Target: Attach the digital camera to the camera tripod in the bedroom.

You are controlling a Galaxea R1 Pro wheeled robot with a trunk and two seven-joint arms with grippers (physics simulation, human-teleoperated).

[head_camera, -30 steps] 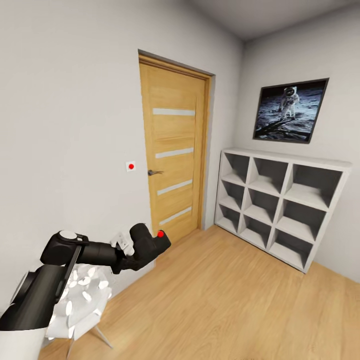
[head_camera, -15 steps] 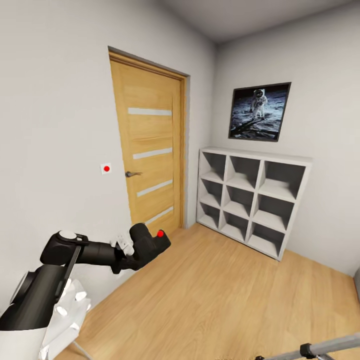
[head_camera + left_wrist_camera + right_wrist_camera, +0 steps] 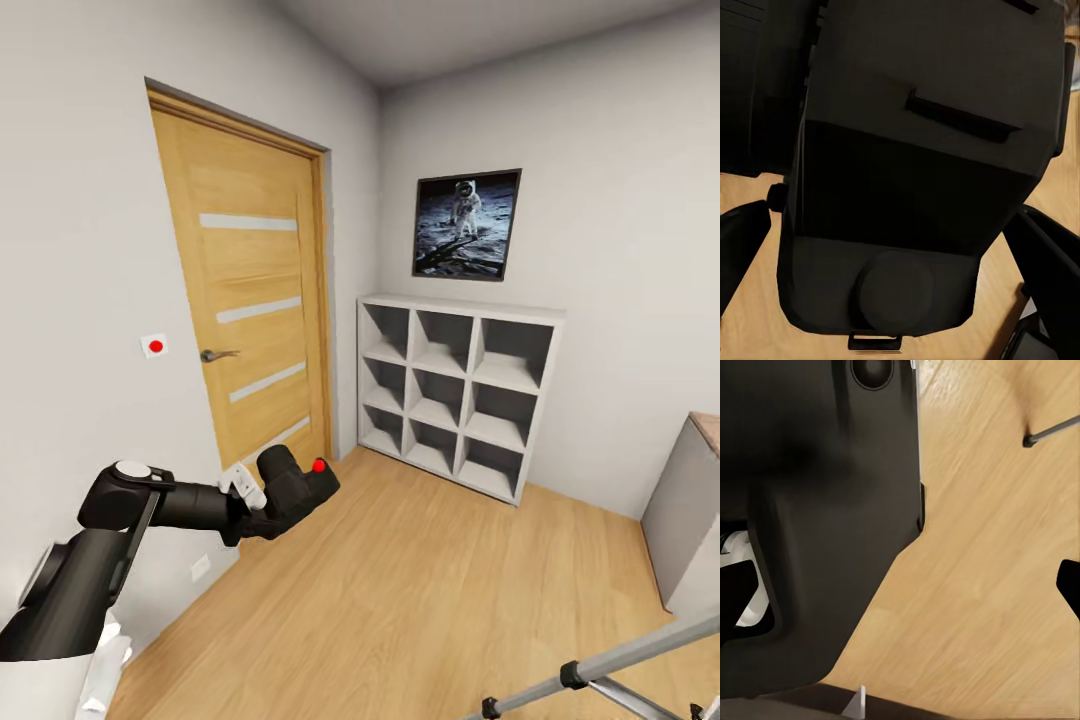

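The digital camera (image 3: 297,487), black with a red button on top, is held above the wood floor at the lower left of the head view. My left gripper (image 3: 262,505) is shut on it. In the left wrist view the camera body (image 3: 915,187) sits close between the two dark fingers (image 3: 739,247). Silver legs of the camera tripod (image 3: 600,668) with black joints cross the bottom right corner; its head is out of view. One thin tripod leg (image 3: 1050,431) also shows in the right wrist view. There my right gripper (image 3: 907,592) hangs open over the floor, beside my dark body.
A closed wooden door (image 3: 250,300) stands in the left wall, with a red-dot wall switch (image 3: 154,346) beside it. White cube shelves (image 3: 460,390) line the far wall under an astronaut picture (image 3: 467,225). A grey desk side (image 3: 690,510) is at the right edge.
The view has turned to the right: door and shelves slid left in the picture, and the tripod legs and desk came into view. The left arm still holds the camera the same way.
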